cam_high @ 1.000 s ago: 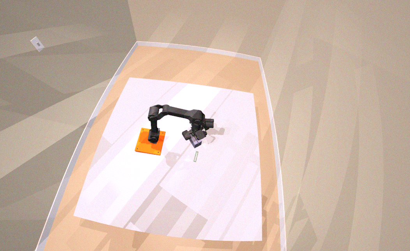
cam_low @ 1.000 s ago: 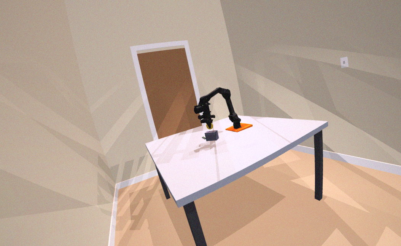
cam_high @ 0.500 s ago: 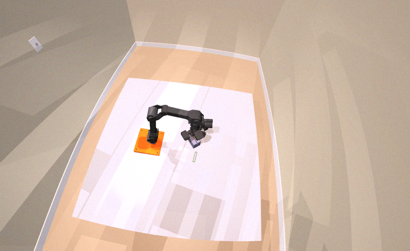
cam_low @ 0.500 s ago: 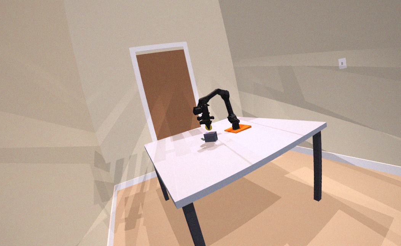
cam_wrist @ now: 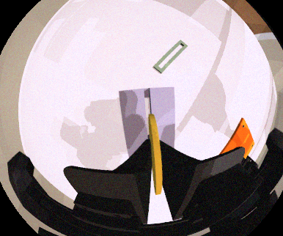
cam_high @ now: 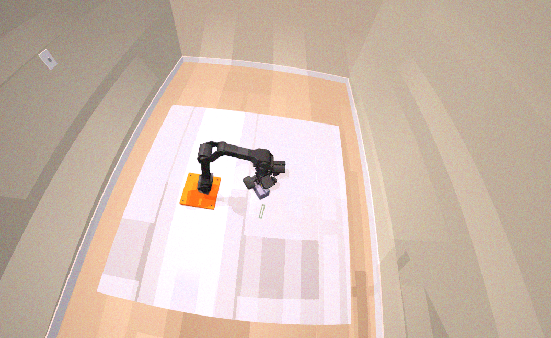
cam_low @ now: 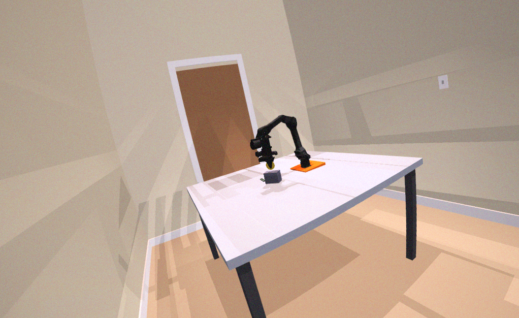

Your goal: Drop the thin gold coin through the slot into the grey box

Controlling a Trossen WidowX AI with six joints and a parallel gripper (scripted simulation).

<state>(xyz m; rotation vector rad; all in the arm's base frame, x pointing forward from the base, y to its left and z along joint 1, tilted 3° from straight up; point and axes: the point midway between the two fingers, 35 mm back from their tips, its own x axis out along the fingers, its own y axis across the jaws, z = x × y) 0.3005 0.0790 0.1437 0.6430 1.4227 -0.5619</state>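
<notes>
My gripper (cam_low: 270, 162) (cam_wrist: 151, 143) is shut on the gold coin (cam_low: 269, 166) (cam_wrist: 156, 165), which hangs upright on edge between the fingertips. The grey box (cam_high: 262, 192) (cam_low: 272, 176) (cam_wrist: 165, 100) stands on the table just below the coin, with a small gap between them in the exterior view. In the wrist view the lid's slot (cam_wrist: 147, 94) runs away from the coin's far edge, nearly in line with it; the near part of the slot is hidden by coin and fingers. The green holder (cam_high: 260, 211) (cam_low: 262, 179) (cam_wrist: 173, 59) lies empty beside the box.
The arm's orange base plate (cam_high: 189, 197) (cam_low: 319, 163) (cam_wrist: 237, 141) is on the white table (cam_high: 294, 218) (cam_low: 312, 197) (cam_wrist: 94, 62), to one side of the box. The arm arches above the table from this plate to the box.
</notes>
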